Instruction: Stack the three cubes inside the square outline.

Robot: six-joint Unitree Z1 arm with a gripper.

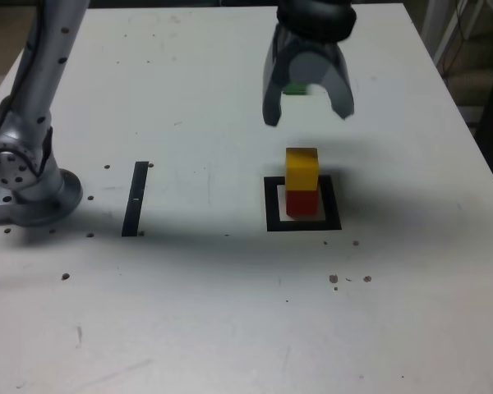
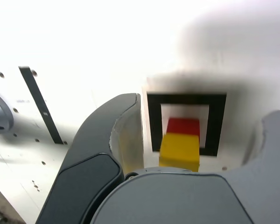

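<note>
The gripper (image 1: pixel 306 108) hangs above the table (image 1: pixel 189 312) with its jaws spread wide and nothing between them. Directly at its 6 o'clock in the exterior view, the yellow cube (image 1: pixel 301 168) sits on the red cube (image 1: pixel 302 202) inside the square outline (image 1: pixel 272 205). The green cube (image 1: pixel 295 89) shows only as a sliver behind the jaws, at 12 o'clock from the stack and well apart from it.

The risks, as I judge them:
- The yellow cube looks slightly offset on the red one (hard to be sure), so a third cube set down off-centre could tip the stack.
- A low jaw swinging past could clip the yellow cube.
- The green cube is mostly hidden, so a grasp could catch it askew.

The thin black strip (image 1: pixel 135 199) at 9 o'clock is no target.
</note>
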